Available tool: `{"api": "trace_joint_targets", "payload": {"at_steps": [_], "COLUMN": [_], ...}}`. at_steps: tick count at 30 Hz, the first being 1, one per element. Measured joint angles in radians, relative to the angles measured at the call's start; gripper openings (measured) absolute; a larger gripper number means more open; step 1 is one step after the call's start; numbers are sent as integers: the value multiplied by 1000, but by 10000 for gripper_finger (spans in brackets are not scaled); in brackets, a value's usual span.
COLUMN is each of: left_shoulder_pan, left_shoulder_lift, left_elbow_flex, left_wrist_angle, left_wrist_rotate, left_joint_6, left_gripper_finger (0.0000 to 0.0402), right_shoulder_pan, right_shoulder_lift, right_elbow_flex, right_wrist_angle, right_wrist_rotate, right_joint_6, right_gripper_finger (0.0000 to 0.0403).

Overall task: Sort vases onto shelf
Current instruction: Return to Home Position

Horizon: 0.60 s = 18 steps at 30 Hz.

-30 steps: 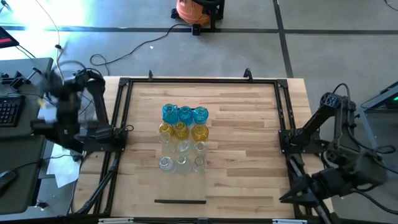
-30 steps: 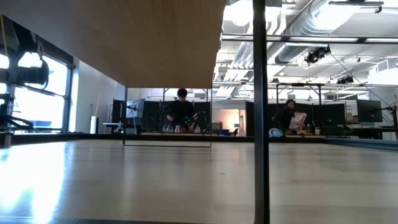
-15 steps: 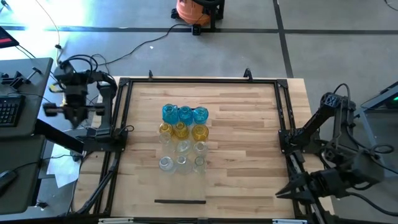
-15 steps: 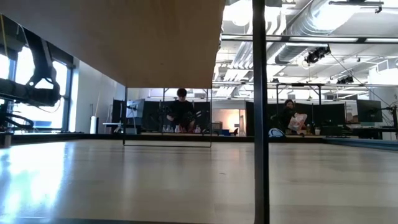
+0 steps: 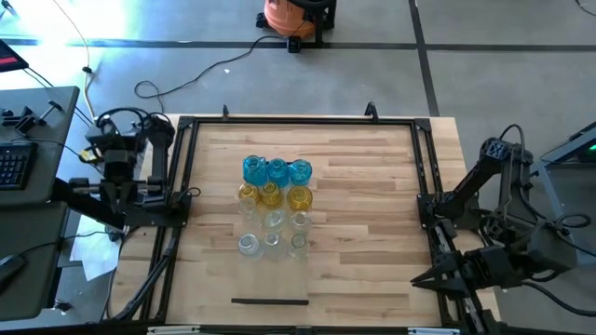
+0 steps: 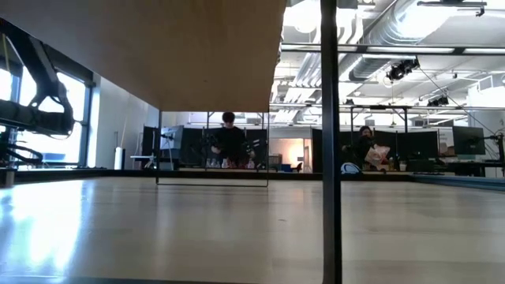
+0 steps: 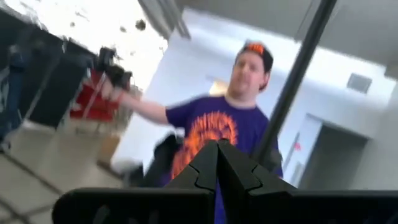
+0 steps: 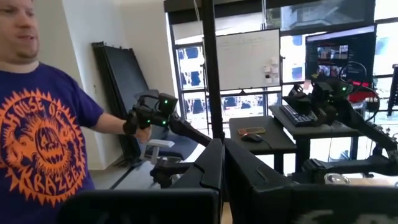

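Several small glass vases stand upright on their bases in rows mid-table: blue [image 5: 277,170] farthest, yellow [image 5: 273,195] in front of them, clear [image 5: 272,233] nearest. The shelf shows from below as a pale panel [image 6: 158,47] on thin dark legs. From above only its near dark strip [image 5: 270,301] stands out. My left gripper [image 5: 118,179] [image 7: 217,163] is shut and holds nothing, beyond the table's left edge. My right gripper [image 5: 419,277] [image 8: 222,163] is shut and holds nothing, off the near right corner. Both are far from the vases.
A dark metal frame [image 5: 298,120] rims the tabletop, and an upright post [image 6: 330,142] crosses the low view. A person in a purple printed shirt [image 8: 37,143] stands beyond the table holding a control handle [image 8: 149,112]. A desk with a keyboard [image 5: 14,163] lies to the left.
My left gripper, still shut, has sunk and swung toward the table's left edge, staying outside the frame. My right gripper has rolled slightly in place. The vases have not moved.
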Motion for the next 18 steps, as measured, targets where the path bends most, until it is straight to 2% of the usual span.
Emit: {"api": "trace_joint_targets", "payload": {"at_steps": [4, 10, 11, 14, 16, 18], "left_shoulder_pan": [4, 4, 4, 2, 3, 11], "left_shoulder_lift": [0, 20, 37, 120, 190, 248], "left_elbow_flex": [-80, -130, -135, -151, -156, -156], "left_wrist_angle": [150, 260, 260, 235, 273, 357], "left_wrist_rotate": [-4, -4, 16, 186, 274, 350], "left_joint_6": [9, 29, -4, -226, -363, -412], "left_gripper_finger": [1, 1, 1, 1, 1, 1], "right_shoulder_pan": [17, 39, 42, 50, 58, 63], "right_shoulder_lift": [0, 0, 0, 0, 0, 0], "right_elbow_flex": [0, 0, 0, 0, 0, 0], "right_wrist_angle": [-2, -2, -2, -2, -5, -10], "right_wrist_rotate": [28, 55, 47, 18, 14, 13], "right_joint_6": [18, 37, 37, 44, 48, 48], "right_gripper_finger": [0, 0, 0, 0, 0, 0]}}
